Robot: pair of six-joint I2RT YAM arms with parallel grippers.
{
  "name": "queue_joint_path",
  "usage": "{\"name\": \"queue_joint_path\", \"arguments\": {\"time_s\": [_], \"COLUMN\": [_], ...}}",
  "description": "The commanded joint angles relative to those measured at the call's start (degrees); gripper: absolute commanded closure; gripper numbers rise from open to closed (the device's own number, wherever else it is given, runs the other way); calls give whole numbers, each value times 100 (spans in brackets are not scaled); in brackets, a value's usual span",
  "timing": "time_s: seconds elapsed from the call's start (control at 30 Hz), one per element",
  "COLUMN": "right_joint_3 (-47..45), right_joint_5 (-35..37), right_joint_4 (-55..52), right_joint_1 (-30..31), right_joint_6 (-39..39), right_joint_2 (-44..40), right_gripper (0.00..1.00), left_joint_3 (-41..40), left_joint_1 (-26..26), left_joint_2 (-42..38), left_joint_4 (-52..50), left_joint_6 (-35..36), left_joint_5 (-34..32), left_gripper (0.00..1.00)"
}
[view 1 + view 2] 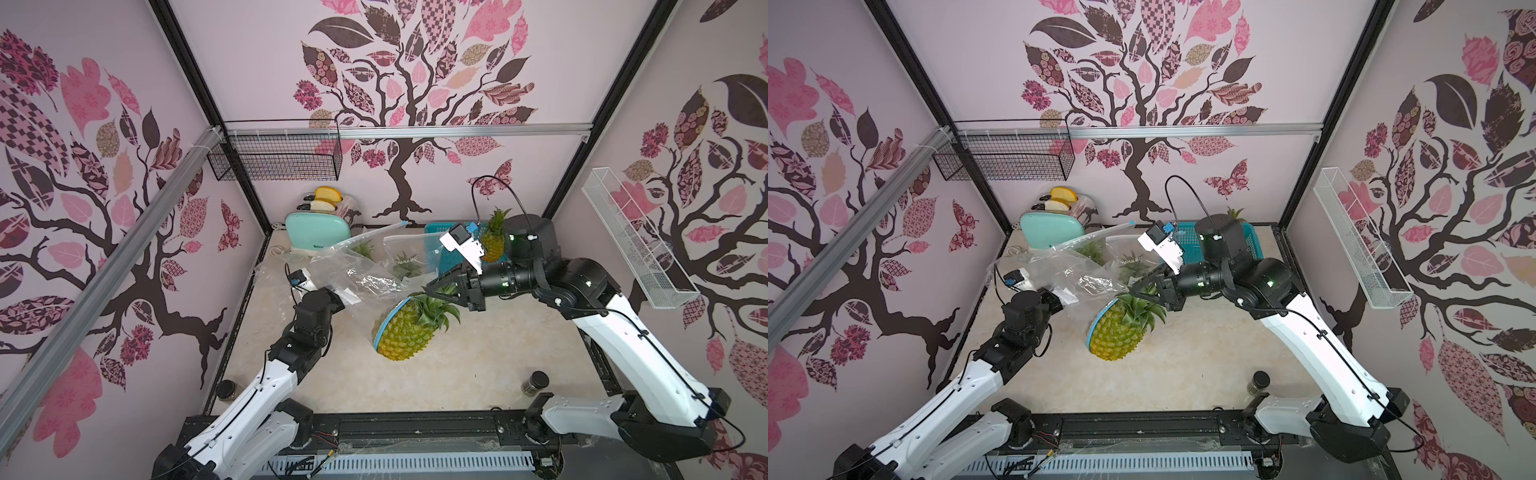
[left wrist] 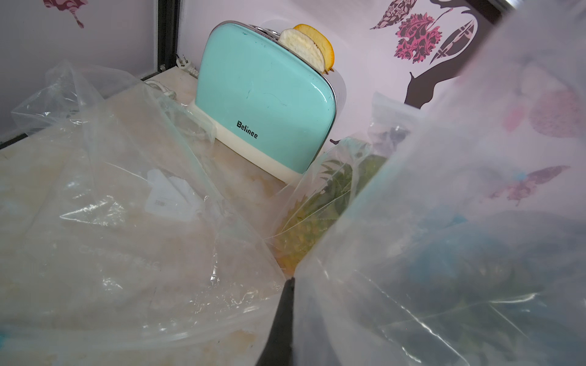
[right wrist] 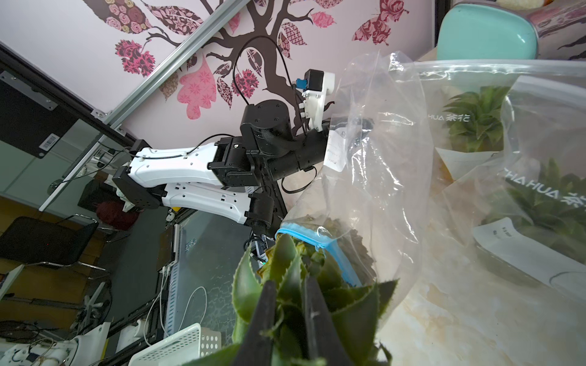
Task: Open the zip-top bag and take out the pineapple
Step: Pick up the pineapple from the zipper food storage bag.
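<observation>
Pineapple on its side held up in the air in both top views, mostly out of the clear zip-top bag, blue zip edge touching its side. Right gripper at the green leaves, left gripper half hidden in plastic, likely holding the bag back for the pull. Left wrist view: left gripper pinched shut on a fold of bag, teal toaster behind. Right wrist view: right gripper squeezed narrow on the leaf top, likely a good handle, with the spiky body too fat to grab.
</observation>
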Motion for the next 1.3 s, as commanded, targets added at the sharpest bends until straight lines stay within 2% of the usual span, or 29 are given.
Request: {"name": "queue_joint_path", "arguments": {"time_s": [0.0,0.1,0.27,0.37,0.57,0.67,0.73,0.87,1.03,1.27], "right_joint_3": [-110,-124,-99,-181,-316,-151,46,353,432,548], "right_joint_5": [-948,-935,-733,-574,-344,-237,-265,-552,-975,-995], "right_joint_4": [495,451,178,25,14,115,159,253,478,382], "right_joint_1": [88,185,271,288,298,304,298,297,298,299], "right_joint_6": [287,219,35,-60,-98,-47,-11,44,247,221], "right_joint_2": [-272,-254,-271,-273,-319,-384,-362,-323,-448,-451], "right_gripper": [100,100,100,100,100,100,100,100,100,100], "left_joint_3": [368,593,943,1170,1476,1664,1554,1177,1173,1589], "left_joint_1": [125,338,1108,1374,1582,1584,1585,1611,1664,1954], "left_joint_2": [215,484,573,487,235,262,275,263,700,1631], "left_joint_4": [-66,90,265,285,195,-430,-590,-479,-378,-34], "left_joint_6": [624,904,743,748,669,582,550,685,781,449], "left_joint_5": [-420,-385,339,752,2097,2614,2580,1845,1415,1965], "left_gripper": [100,100,100,100,100,100,100,100,100,100]}}
